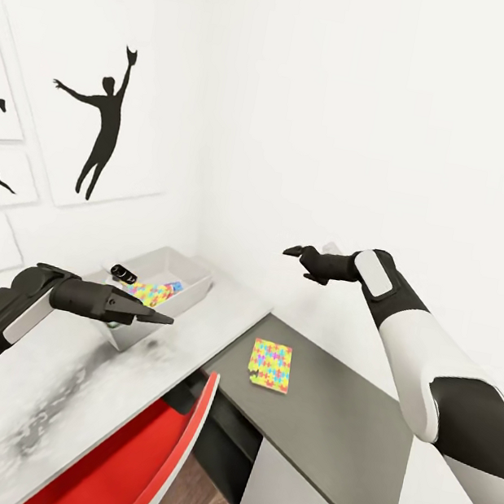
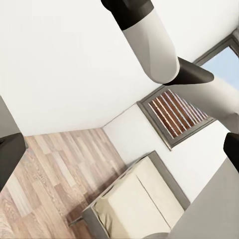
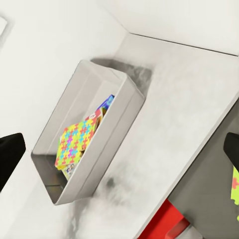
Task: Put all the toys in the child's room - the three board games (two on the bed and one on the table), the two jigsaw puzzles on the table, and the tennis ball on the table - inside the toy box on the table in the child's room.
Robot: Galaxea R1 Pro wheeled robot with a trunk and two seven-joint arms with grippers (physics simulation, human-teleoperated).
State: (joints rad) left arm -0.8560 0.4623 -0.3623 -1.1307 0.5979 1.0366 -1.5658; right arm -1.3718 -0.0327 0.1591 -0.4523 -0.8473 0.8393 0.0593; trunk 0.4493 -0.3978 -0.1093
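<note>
A bright jigsaw puzzle (image 1: 271, 365), all yellow, pink and blue interlocking pieces, lies flat on the lower grey desk (image 1: 339, 416), near its left edge with bare top around it, long axis pointing away toward the wall. Another sits inside the toy box (image 1: 183, 293). The left gripper (image 1: 159, 318) looks open and empty; the right gripper (image 1: 297, 253) hangs open, empty.

A light grey toy box (image 1: 187, 290) sits on the pale table (image 1: 54, 391), one jigsaw puzzle (image 3: 74, 142) tilted inside; a second puzzle sheet (image 1: 271, 365) lies flat on the adjoining dark surface.
</note>
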